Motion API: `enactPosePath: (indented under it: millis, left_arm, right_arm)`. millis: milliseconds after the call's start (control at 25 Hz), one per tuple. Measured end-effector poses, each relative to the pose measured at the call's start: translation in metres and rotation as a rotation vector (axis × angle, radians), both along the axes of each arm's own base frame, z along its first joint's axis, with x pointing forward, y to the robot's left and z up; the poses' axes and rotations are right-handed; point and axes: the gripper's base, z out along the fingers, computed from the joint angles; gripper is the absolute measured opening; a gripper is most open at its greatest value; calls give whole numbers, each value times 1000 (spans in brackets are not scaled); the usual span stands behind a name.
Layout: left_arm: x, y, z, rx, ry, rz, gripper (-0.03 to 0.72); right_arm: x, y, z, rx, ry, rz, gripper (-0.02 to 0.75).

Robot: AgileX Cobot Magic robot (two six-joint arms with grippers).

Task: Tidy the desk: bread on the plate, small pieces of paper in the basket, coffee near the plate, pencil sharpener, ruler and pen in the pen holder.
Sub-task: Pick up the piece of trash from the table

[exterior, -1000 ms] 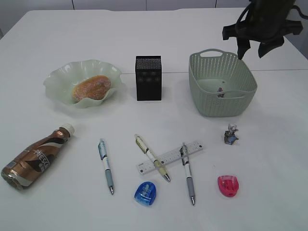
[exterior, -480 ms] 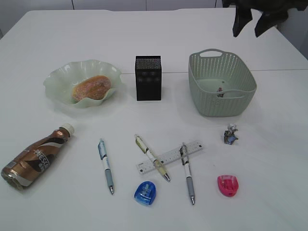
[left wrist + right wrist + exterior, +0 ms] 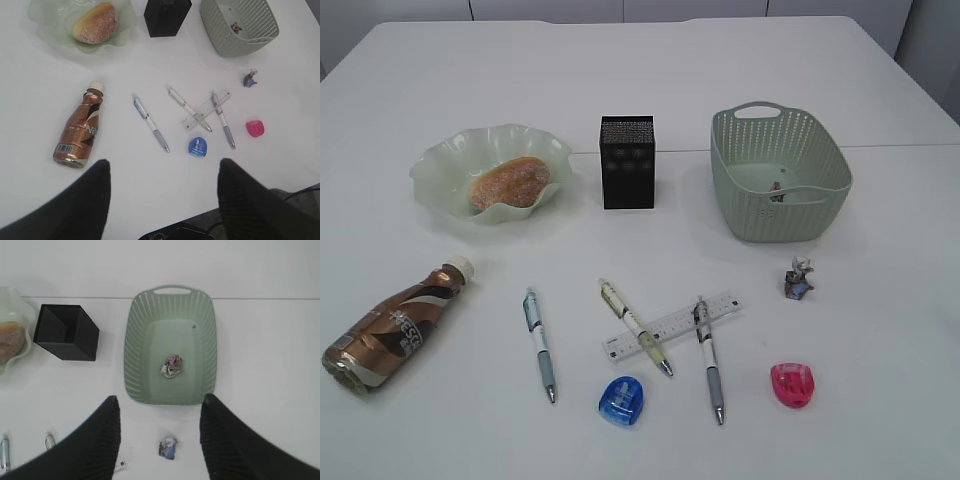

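Paper step half done: right end effector (image 3: 159, 440) open, empty above grey-green perforated plastic basket (image 3: 830, 205); next grab crumpled grey-blue paper wad (image 3: 799, 279) at basket's 6 o'clock.

In the exterior view neither claw appears. In the right wrist view, the plate (image 3: 7, 330) and bread (image 3: 9, 342) are cut off at the left edge; a pen (image 3: 4, 454) at lower left shows only its tip, and the ruler (image 3: 120, 465) only one corner. In the left wrist view, the basket (image 3: 240, 27) and pen holder (image 3: 167, 15) are cropped by the top edge. Ruler scale markings are too small to read.
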Motion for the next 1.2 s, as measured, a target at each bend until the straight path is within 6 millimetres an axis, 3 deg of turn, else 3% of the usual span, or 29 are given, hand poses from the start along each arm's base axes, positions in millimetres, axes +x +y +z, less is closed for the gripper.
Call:
enactPosePath:
  millis: [160,320,440,680,800,920,1200]
  left_arm:
    - [0,0,0,0,0,0,486]
    - [0,0,0,-2,0,-1,486]
    - [0,0,0,-2,0,-1,486]
    - [0,0,0,-2,0,-1,486]
    - [0,0,0,-2,0,-1,486]
    - [0,0,0,0,0,0,486]
    - [0,0,0,1,0,1,486]
  right_arm:
    - [-30,-6,12,14,-118,3,405]
    - [-64,-15,-1,-15,-305,9,383]
    - [-93,-20,-25,-27,-448,34,373]
    - [-132,-22,-101,3,-592,86,371]
    - [-139,-21,-129,15,-623,106,371]
    - [-138,-20,-144,20,-619,114,370]
    - [-116,-16,-181,5,-475,120,370]
